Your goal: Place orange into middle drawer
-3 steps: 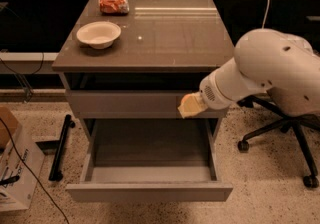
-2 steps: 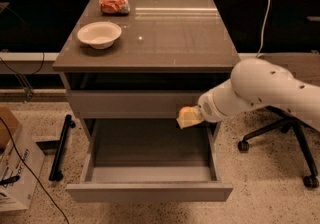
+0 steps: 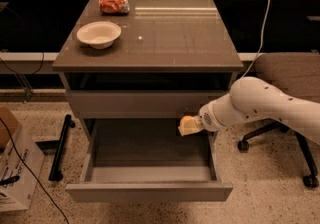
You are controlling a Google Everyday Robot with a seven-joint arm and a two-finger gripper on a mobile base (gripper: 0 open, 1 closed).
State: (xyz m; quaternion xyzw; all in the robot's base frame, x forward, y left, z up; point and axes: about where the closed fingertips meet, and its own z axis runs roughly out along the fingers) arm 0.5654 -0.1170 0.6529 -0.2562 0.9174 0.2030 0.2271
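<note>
A white robot arm (image 3: 260,105) reaches in from the right. Its pale yellowish gripper (image 3: 188,127) hangs over the back right corner of the pulled-out wide grey metal drawer (image 3: 145,150), just below the closed plain grey drawer front (image 3: 135,104). The gripper clasps a small round orange fruit (image 3: 185,119), clear of the drawer's flat floor. On the brown table (image 3: 175,38) stand a white bowl (image 3: 98,33) and, behind it, a red-orange foil snack packet (image 3: 114,5), both well apart from the arm. A grey-brown office chair (image 3: 292,70) stands on the right.
</note>
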